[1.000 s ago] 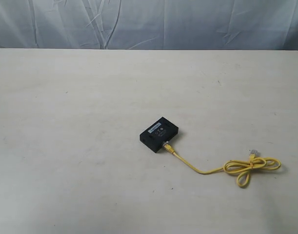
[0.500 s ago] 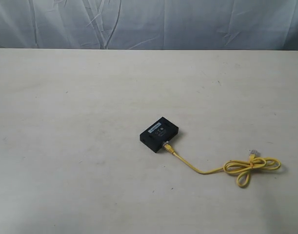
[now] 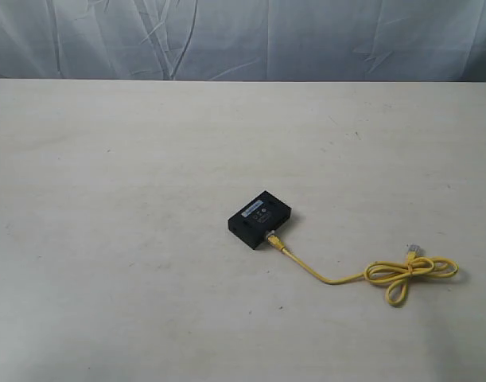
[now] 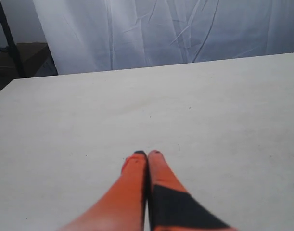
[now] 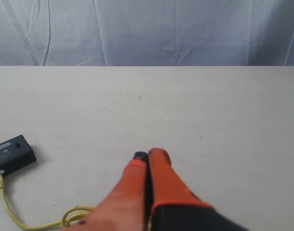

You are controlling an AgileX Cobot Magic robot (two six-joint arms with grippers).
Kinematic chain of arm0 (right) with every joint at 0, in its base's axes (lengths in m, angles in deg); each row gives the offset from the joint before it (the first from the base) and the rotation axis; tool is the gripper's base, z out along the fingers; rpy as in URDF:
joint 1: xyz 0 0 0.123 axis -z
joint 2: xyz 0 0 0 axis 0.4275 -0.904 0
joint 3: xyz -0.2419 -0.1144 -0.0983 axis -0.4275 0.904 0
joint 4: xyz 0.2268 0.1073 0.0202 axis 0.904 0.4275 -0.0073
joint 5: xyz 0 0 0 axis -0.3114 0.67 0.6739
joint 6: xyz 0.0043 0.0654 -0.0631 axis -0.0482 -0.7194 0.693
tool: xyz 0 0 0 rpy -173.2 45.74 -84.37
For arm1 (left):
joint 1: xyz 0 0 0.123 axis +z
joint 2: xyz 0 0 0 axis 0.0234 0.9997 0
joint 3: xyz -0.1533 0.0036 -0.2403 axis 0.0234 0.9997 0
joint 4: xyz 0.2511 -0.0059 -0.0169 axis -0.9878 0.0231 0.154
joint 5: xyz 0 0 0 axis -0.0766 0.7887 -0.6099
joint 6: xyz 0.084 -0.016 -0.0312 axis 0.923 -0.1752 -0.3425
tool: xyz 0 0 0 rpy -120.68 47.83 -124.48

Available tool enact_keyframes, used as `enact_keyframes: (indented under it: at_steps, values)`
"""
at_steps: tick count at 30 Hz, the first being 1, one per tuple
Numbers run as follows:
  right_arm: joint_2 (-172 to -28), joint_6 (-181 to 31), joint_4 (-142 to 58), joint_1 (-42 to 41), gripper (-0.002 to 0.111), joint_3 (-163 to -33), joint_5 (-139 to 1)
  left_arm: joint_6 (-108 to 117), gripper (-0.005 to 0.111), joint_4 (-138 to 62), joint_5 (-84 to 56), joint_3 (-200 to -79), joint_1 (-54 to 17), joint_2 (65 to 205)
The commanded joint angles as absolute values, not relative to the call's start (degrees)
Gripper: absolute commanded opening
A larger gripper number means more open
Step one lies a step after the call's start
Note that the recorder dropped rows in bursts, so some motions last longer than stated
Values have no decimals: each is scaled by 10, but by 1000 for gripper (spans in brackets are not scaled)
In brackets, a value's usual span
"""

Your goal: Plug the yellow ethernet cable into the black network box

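Note:
The black network box (image 3: 259,220) lies flat near the middle of the table, its pale label strip up. One end of the yellow ethernet cable (image 3: 330,278) sits in the box's near side; the cord runs right into a small coil (image 3: 410,270) with a clear plug (image 3: 414,250) lying free. Neither arm shows in the exterior view. In the right wrist view the box (image 5: 11,153) and cable (image 5: 12,211) lie off to one side of my right gripper (image 5: 148,155), which is shut and empty. My left gripper (image 4: 147,154) is shut over bare table.
A pale table (image 3: 115,199) spans the view, with a wrinkled grey cloth backdrop (image 3: 243,40) behind its far edge. A dark stand (image 4: 7,33) shows beyond the table corner in the left wrist view.

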State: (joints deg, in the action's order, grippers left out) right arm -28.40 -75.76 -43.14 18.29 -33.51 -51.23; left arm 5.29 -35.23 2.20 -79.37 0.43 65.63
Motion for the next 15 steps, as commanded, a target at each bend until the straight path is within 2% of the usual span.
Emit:
enact_keyframes:
  at_steps: [1, 15]
  values:
    - [-280, -758, -432, 186, -1, -334, -517, 26, 0, -354, 19, -791, 6, 652]
    - [-280, -758, -432, 186, -1, -334, -517, 6, 0, -354, 19, -791, 6, 652]
